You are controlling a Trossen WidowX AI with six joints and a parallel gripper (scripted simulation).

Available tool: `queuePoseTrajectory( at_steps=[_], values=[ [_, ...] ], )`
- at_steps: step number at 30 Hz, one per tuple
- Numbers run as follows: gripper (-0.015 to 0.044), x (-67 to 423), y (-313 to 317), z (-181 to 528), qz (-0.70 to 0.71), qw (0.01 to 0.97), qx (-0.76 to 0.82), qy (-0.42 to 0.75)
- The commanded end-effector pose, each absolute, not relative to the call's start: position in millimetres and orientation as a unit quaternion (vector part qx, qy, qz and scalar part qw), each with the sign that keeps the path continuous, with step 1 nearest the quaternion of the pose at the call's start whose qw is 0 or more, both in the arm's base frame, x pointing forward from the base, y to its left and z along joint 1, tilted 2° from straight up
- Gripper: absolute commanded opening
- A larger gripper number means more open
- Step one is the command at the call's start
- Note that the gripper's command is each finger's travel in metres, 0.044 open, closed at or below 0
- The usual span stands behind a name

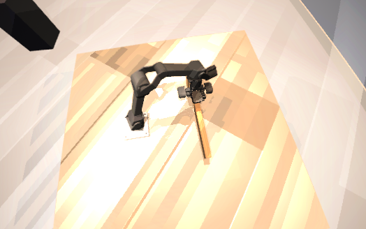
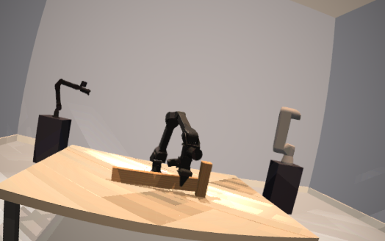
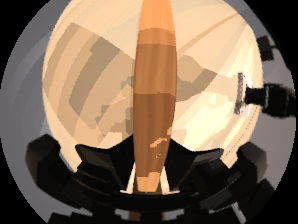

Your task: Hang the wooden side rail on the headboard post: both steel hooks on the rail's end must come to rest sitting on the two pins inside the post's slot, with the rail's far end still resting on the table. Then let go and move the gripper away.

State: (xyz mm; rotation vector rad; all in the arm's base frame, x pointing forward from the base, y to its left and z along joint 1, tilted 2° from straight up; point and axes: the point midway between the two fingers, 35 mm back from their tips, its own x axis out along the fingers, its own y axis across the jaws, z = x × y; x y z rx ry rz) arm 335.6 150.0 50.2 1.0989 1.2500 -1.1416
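My fingers (image 2: 182,181) are clenched on the wooden side rail (image 2: 147,177), gripping it across its width close to the end that meets the headboard post (image 2: 203,178). In the exterior view the rail stands on edge along the worktop (image 2: 73,198), running from the left toward the post on the right, with its left end down on the worktop. The post stands upright, and the rail's right end reaches it; I cannot tell whether the hooks sit on the pins. From above, the rail (image 1: 202,134) stretches away from my fingers (image 1: 196,95) toward the near edge of the worktop (image 1: 105,181). In my wrist view the rail (image 3: 154,96) runs straight up the middle between my fingers.
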Motion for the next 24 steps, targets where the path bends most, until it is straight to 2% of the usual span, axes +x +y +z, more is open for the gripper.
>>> queuePoseTrajectory(
  at_steps=[1, 24],
  values=[
    [0.0, 337.4, 151.6, 51.8, -0.477, 0.533, 0.465, 0.522],
    [0.0, 337.4, 151.6, 48.0, -0.477, 0.533, 0.465, 0.522]
  ],
)
